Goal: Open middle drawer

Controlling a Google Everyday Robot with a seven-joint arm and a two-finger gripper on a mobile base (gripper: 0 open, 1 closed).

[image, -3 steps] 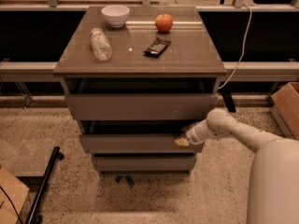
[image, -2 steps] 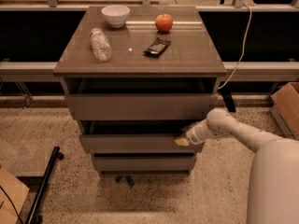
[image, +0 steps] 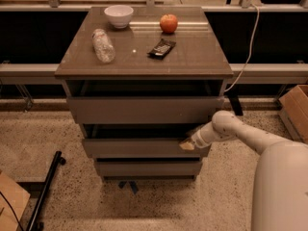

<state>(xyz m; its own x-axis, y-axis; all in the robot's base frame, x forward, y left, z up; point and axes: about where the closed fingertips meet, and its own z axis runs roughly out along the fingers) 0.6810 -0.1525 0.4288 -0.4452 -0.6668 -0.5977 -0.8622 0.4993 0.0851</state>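
A grey-brown drawer cabinet (image: 144, 57) stands in the middle of the camera view with three drawers. The top drawer (image: 144, 109) is pulled out furthest. The middle drawer (image: 134, 147) is pulled out a little, with a dark gap above its front. The bottom drawer (image: 147, 167) sits further back. My gripper (image: 186, 145) is at the top right edge of the middle drawer's front, touching it. My white arm (image: 240, 134) reaches in from the lower right.
On the cabinet top lie a white bowl (image: 119, 15), a red apple (image: 168, 23), a clear plastic bottle (image: 103, 45) and a dark snack bar (image: 161, 48). A cardboard box (image: 294, 110) stands at the right, a black bar (image: 45, 191) lies on the floor at left.
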